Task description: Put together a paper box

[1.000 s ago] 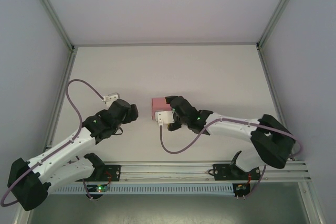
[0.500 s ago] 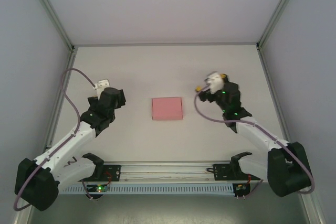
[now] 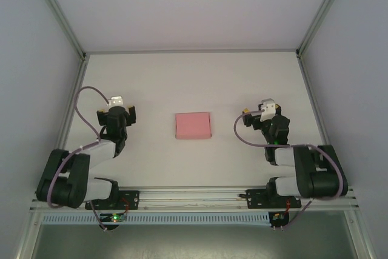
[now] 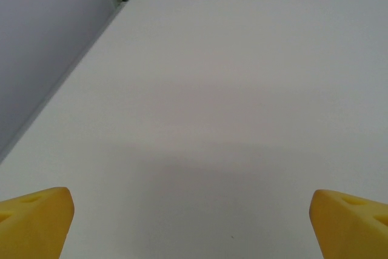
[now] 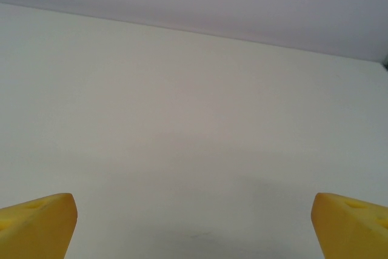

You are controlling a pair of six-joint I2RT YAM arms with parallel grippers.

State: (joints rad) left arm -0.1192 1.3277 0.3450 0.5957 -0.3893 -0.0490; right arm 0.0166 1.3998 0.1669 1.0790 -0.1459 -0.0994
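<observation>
Box (image 3: pixel 193 125) closed up, flat pink rectangle, lying alone mid-surface (image 3: pixel 200 83). Let go of within the last sec. Right tool (image 5: pixel 194 225), hard against box's right side a sec ago, now pulled back to the right, well apart. Left tool (image 4: pixel 193 225) likewise folded back to the left. Both spread wide, yellow tips at frame corners, nothing held. Looks assembled & released, so prob. task done, arms parking near bases.
</observation>
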